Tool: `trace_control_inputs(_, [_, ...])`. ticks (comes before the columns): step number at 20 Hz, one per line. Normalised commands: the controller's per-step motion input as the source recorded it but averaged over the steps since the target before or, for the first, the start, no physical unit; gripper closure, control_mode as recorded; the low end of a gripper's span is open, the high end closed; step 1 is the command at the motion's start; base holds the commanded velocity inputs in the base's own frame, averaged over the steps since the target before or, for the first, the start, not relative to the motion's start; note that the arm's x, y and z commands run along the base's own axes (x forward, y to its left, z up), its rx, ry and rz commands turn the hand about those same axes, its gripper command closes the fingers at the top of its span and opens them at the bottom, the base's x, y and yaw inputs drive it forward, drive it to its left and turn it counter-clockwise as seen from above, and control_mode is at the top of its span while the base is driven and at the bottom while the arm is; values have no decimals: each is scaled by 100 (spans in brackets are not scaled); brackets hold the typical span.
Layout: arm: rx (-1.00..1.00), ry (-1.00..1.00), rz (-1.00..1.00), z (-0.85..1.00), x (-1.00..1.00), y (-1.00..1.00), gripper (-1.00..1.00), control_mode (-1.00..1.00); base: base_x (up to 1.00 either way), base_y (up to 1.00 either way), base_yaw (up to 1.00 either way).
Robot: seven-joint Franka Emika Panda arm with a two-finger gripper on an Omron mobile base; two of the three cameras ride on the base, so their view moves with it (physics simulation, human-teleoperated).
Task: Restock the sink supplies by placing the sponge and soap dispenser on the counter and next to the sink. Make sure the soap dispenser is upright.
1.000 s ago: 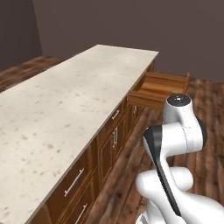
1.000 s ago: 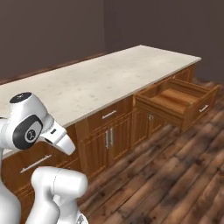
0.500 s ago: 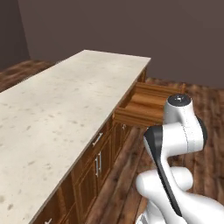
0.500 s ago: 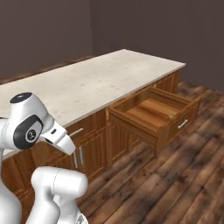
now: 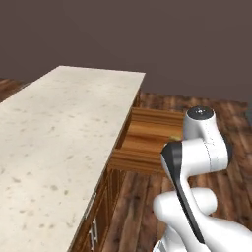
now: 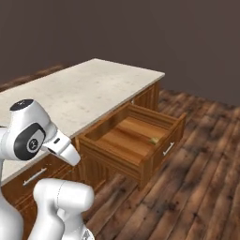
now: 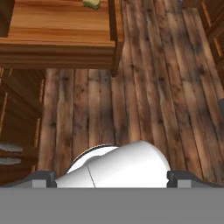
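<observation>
Yellow-green sponge (image 7: 91,4) lies inside the open wooden drawer (image 6: 136,140), near its front-right corner by the front panel. Gripper (image 7: 111,178) is well apart from it, over the plank floor (image 7: 153,87); fingertips (image 7: 41,178) set wide, nothing between them. Counter (image 5: 59,128) bare.

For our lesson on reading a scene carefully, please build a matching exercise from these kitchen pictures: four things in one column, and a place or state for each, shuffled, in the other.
Things:
1. sponge
2. drawer
3. counter
4. floor

Places or states:
A. beige speckled stone
B. pulled open
C. dark wood planks
D. lying inside the drawer, near its front

Pairs: 1-D, 2-B, 3-A, 4-C
</observation>
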Motion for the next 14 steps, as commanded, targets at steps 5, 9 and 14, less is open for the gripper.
trace_control_inputs(5, [0, 0, 0, 0, 0, 0, -100, 100, 89, 0, -27])
trace_control_inputs(9, [0, 0, 0, 0, 0, 0, -100, 100, 59, 0, -17])
trace_control_inputs(14, [1, 3, 0, -3, 26, -6, -100, -100, 10, 0, -3])
